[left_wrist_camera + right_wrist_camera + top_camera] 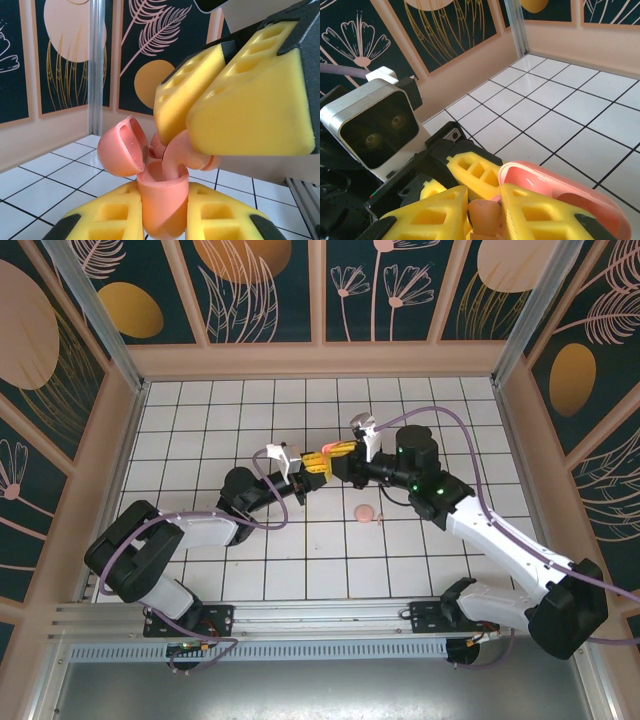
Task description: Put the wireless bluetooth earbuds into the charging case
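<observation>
My left gripper (164,212) is shut on the salmon charging case (162,197), holding it upright with its lid (122,147) swung open to the left. My right gripper (485,212) is shut on a pale pink earbud (190,150), whose stem reaches down into the case mouth. Another pink rounded bit (156,144) sits just behind it at the opening. From above, both grippers meet mid-table, left gripper (308,464) and right gripper (337,452), with the case (322,453) between them. In the right wrist view the earbud (485,217) sits between the yellow pads beside the open lid (560,190).
A small pale pink round piece (366,513) lies on the white tiles just in front of the right arm. Peach walls with a metal post (96,70) enclose the tiled floor (200,420). The left wrist's camera (370,127) sits close by the right gripper.
</observation>
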